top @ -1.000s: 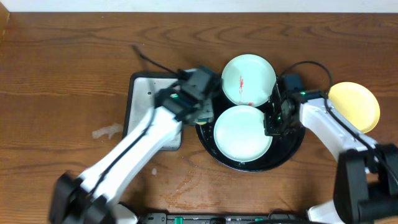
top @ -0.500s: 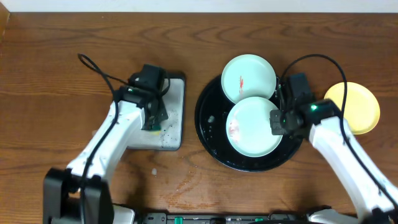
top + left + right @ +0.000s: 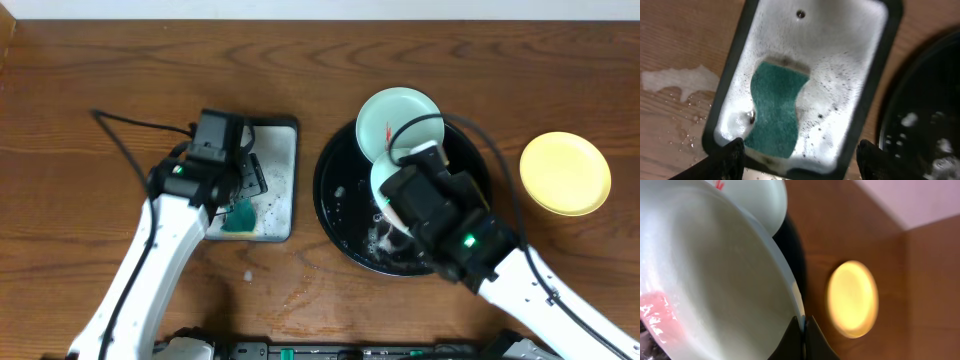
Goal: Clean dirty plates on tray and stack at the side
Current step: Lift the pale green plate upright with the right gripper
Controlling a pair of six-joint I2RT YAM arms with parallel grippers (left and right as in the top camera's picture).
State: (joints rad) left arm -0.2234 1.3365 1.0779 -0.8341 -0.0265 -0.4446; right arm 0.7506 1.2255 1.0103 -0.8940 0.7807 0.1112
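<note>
Left gripper (image 3: 801,152) shifted from black tray (image 3: 335,195) to silver tray (image 3: 850,75) at its left, jaws wide over loose sponge (image 3: 777,112). Right gripper (image 3: 804,335) pinches mint plate (image 3: 715,280) rim, tilted above black tray.

Grn sponge (image 3: 775,112) lies in sudsy metal tray (image 3: 842,47).

Left arm (image 3: 160,250): white tubular links, black wrist housing, small green indicator light (image 3: 178,170), thin black cable (image 3: 140,123) trailing off. Right arm (image 3: 545,300): same white links, black wrist block, green light (image 3: 467,241), black cable (image 3: 445,116) arcing. Left gripper (image 3: 803,156) fingertips (image 3: 732,155): black, rounded.
</note>
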